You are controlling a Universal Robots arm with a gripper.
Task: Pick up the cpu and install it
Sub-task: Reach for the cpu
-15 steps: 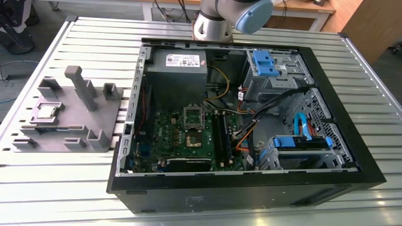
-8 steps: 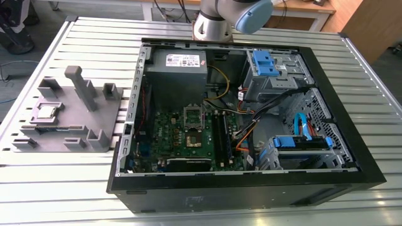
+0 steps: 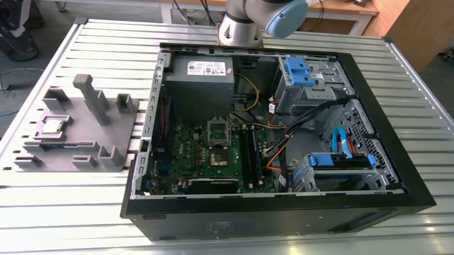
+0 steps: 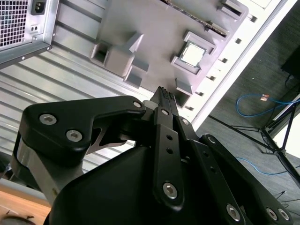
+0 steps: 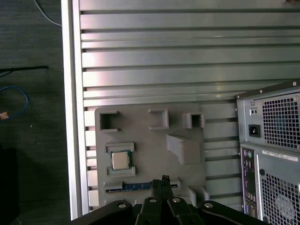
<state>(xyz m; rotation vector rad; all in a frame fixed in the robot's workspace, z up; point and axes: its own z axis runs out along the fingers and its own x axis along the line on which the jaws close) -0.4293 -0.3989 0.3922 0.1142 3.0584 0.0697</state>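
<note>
On the exterior view's left, your cpu (image 3: 53, 126) lies flat, silver top up, in a pocket of the grey fixture (image 3: 122, 130) on the worktop (image 3: 71, 212). It's well apart from the open PC case (image 3: 284, 218). The motherboard (image 3: 188, 156) and its socket (image 3: 217, 157) are inside the case, to the exterior view's right of the fixture. I see no silver lid in the socket, so I read the install as not yet done. The arm (image 3: 245, 24) rises behind the case's far wall.

Second wrist view: the hand (image 4: 162, 91) hangs above the fixture with its fingers together and nothing between them. The cpu (image 4: 193, 54) is beyond the tips and off their line, no contact. It sits on the side away from the case corner (image 4: 18, 23).

First wrist view: the hand (image 5: 163, 179) is over the fixture's rim, its tips near a long dark strip (image 5: 136, 186) slotted there. The cpu (image 5: 120, 160) is near the tips, offset toward the worktop's outer edge, and the case (image 5: 272, 154) is on the opposite side.

Your key relation, as I judge it: the cpu lies sideways from the hand, away from the case, and below it. The chip is square, so there's no long axis. Its edges run parallel to the fixture's edges and the worktop slats.
</note>
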